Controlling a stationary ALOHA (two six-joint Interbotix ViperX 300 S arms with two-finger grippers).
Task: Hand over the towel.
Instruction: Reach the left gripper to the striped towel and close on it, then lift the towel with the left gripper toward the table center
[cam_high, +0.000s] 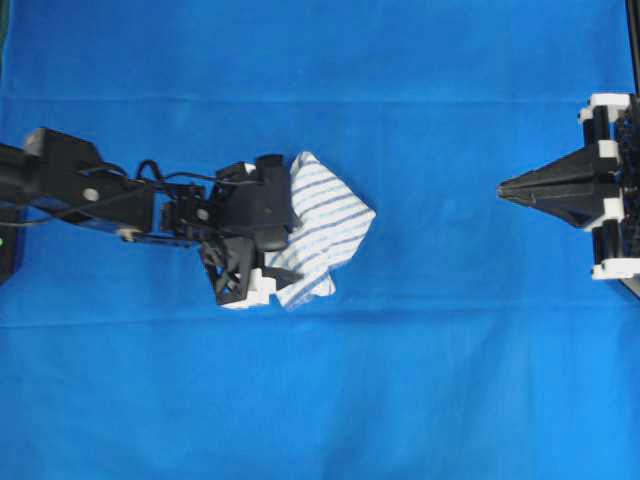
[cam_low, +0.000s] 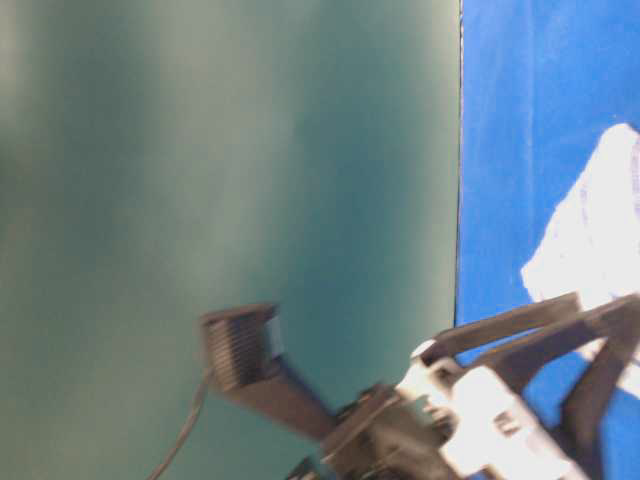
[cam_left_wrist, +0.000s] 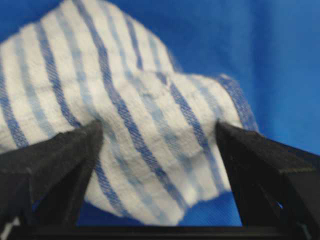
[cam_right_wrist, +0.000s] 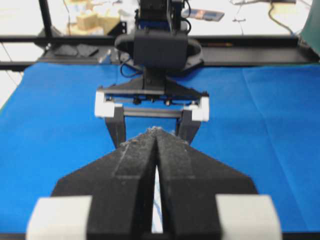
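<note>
Towel (cam_high: 320, 225), one, between spread left gripper (cam_high: 262, 228) fingers; right gripper (cam_high: 503, 188) shut.

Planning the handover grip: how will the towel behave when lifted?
The towel looks soft and rumpled, so it will probably flop and drape rather than hold shape. It seems thin and light. Its woven texture should grip well between the left hand's open fingers.

**Clearance and obstructions**

Between the right gripper (cam_high: 503, 188) and the towel (cam_high: 325, 228) lies an unobstructed stretch of blue sheet (cam_high: 430, 330). The towel is bunched, rising off the sheet. The left gripper (cam_high: 262, 232) stands over the towel's left part with its fingers (cam_left_wrist: 60, 165) spread either side, blocking approach from the left. The towel's right edge is uncovered.
</note>
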